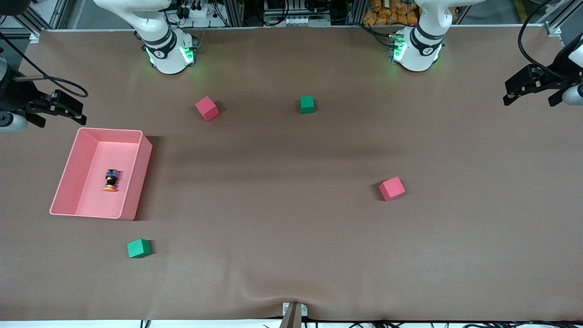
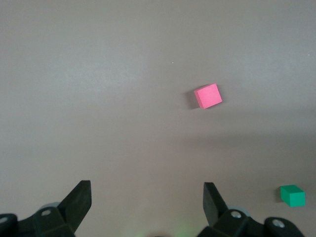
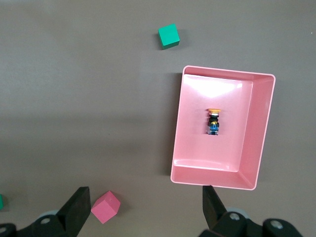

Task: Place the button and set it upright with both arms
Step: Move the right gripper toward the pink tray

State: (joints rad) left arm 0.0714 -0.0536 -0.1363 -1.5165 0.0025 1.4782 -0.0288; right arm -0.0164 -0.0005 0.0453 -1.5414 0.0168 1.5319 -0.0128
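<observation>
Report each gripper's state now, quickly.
Left gripper: open, empty, over bare table at the left arm's end.
Right gripper: open, empty, beside the pink bin.

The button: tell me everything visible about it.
The button is a tiny switch with a round orange cap and a short black body that has blue at the end away from the cap. It lies on its side, not upright, on the floor of the pink tray at the right arm's end of the table. Only the tray floor touches it; neither tool is near it.
</observation>
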